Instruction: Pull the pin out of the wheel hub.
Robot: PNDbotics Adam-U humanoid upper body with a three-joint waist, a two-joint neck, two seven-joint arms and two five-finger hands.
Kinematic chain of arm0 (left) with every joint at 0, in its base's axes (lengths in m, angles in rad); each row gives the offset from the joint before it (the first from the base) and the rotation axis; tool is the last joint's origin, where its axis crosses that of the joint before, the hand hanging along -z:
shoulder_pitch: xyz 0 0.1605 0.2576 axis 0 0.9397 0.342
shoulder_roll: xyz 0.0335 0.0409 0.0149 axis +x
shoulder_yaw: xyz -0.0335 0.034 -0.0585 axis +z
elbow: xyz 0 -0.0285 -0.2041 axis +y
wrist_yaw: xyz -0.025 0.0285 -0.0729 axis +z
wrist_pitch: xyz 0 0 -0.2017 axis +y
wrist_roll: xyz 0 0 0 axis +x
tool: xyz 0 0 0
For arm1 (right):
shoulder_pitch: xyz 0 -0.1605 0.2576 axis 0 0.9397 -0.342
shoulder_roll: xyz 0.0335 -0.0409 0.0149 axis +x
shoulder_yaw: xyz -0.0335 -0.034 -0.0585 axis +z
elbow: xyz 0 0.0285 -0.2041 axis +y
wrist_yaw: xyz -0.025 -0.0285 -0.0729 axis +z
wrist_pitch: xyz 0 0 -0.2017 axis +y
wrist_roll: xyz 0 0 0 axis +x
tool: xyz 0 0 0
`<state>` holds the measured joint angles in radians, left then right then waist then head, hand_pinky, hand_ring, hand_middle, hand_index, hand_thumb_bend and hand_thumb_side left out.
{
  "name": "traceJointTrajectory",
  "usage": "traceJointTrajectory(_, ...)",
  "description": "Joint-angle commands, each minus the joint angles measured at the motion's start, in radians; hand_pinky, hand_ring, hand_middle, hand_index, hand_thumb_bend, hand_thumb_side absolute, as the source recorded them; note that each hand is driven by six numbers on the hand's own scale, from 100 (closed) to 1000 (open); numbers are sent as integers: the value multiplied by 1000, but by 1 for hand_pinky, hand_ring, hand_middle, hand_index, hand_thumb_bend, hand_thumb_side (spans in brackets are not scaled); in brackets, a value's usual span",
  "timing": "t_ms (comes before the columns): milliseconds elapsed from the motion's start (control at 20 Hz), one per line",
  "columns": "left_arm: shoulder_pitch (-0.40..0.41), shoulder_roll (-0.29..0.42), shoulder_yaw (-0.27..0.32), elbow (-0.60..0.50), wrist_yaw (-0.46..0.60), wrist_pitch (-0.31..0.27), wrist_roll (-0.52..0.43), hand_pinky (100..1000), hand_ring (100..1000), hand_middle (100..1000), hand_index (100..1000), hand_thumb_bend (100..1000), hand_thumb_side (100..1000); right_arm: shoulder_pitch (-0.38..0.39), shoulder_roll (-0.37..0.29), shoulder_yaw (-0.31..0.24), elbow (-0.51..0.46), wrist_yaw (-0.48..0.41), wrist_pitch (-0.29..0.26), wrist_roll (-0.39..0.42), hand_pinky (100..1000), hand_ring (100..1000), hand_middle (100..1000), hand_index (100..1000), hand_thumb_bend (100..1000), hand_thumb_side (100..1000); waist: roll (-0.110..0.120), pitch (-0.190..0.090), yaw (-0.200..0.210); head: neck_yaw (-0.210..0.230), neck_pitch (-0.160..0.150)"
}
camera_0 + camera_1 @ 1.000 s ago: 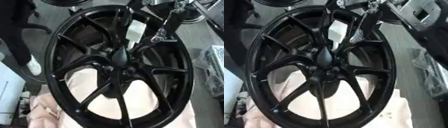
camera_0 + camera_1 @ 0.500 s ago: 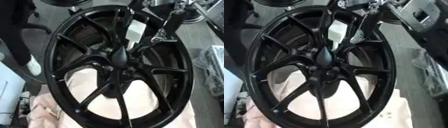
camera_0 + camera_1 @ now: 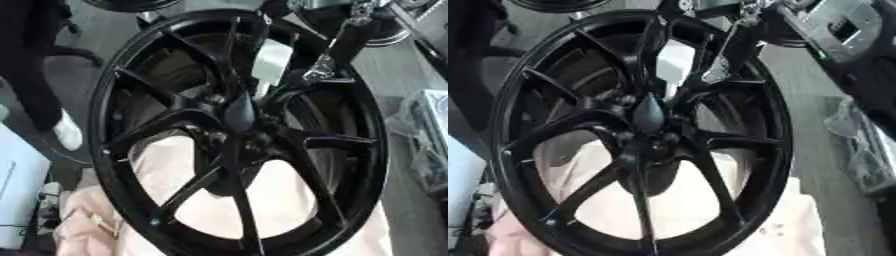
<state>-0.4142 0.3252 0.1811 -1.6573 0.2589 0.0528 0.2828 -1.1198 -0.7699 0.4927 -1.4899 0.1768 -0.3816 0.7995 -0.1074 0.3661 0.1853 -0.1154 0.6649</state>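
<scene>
The right robot hand [image 3: 319, 70] reaches down from the upper right corner onto the black wheel [image 3: 636, 135], its dark fingers resting against a spoke just above and right of the hub [image 3: 647, 116]. Whether they are curled round anything cannot be told. The pin itself cannot be made out. The wheel stands tilted on a pale pink cloth [image 3: 675, 200].
</scene>
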Motion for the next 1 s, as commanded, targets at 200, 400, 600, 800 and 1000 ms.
traceJointTrajectory(200,-15,23,3,-17,-2,0,4,600,806,724,707,351,633,-11,-18,-20,2,16,-119,108,845,743,674,769,373,100,6,-16,3,2,-12)
traceJointTrajectory(400,-16,23,3,-17,-3,2,7,600,805,722,706,351,633,-8,-18,-22,6,23,-123,108,844,738,670,766,369,100,5,-15,5,3,-11)
traceJointTrajectory(600,-17,22,2,-17,-4,2,7,600,805,721,706,350,633,-6,-17,-27,15,34,-126,108,843,737,669,765,369,100,5,-14,7,2,-11)
traceJointTrajectory(800,-17,23,1,-17,-5,3,6,601,805,720,705,349,634,-6,-17,-28,16,37,-130,108,841,731,656,755,363,100,5,-13,6,3,-10)
traceJointTrajectory(1000,-17,23,1,-17,-5,5,5,601,806,719,705,347,636,-3,-17,-28,19,37,-129,108,838,715,626,732,341,100,5,-14,6,5,-9)
